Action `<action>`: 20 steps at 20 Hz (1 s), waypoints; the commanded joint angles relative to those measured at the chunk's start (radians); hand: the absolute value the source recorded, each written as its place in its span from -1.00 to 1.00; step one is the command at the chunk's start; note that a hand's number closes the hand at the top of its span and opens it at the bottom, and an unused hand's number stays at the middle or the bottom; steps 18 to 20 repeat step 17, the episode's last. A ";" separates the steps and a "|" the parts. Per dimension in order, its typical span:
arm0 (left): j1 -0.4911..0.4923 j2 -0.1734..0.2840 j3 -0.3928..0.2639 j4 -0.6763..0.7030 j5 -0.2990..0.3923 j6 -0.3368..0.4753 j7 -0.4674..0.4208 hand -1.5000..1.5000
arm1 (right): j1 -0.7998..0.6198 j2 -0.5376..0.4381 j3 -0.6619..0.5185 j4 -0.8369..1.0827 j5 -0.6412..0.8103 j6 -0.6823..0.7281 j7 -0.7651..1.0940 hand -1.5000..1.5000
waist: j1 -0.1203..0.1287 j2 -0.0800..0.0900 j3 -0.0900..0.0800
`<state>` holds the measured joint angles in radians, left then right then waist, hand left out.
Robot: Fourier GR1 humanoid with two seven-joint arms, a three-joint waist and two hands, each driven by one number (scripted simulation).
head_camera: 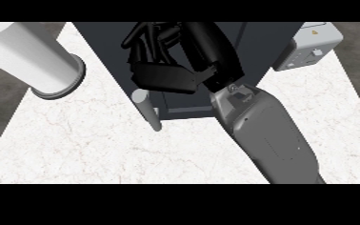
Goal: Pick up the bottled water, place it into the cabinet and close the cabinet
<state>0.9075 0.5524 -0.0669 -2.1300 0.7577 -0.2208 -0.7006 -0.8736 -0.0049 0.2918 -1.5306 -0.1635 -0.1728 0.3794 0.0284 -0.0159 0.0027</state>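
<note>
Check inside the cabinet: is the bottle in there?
Cannot tell. The right hand covers most of the dark cabinet, with no bottle visible. Only its bar handle and lower front edge show clearly.

I see a white marbled counter (91, 148) filling most of the view, a white cylinder (38, 59) standing at far left, a grey box-shaped appliance (309, 47) at far right, and dark floor (10, 109) beyond the counter's left edge.

Even, bright light; soft shadow beside the cabinet (260, 43).
</note>
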 commanded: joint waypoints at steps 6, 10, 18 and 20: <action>-0.031 0.000 0.022 0.016 0.004 -0.030 0.021 1.00 | -0.065 -0.028 -0.108 0.322 -0.007 0.057 -0.121 1.00 | 0.011 0.028 -0.003; -0.061 0.007 0.026 0.034 0.020 -0.044 0.031 1.00 | -0.083 -0.031 -0.106 0.410 0.003 0.039 -0.174 1.00 | 0.021 0.037 -0.004; -0.076 0.009 0.027 0.007 0.023 -0.036 0.053 1.00 | -0.114 -0.034 -0.120 0.482 -0.005 0.042 -0.213 1.00 | 0.027 0.038 -0.004; -0.076 0.009 0.027 0.007 0.023 -0.036 0.053 1.00 | -0.114 -0.034 -0.120 0.482 -0.005 0.042 -0.213 1.00 | 0.027 0.038 -0.004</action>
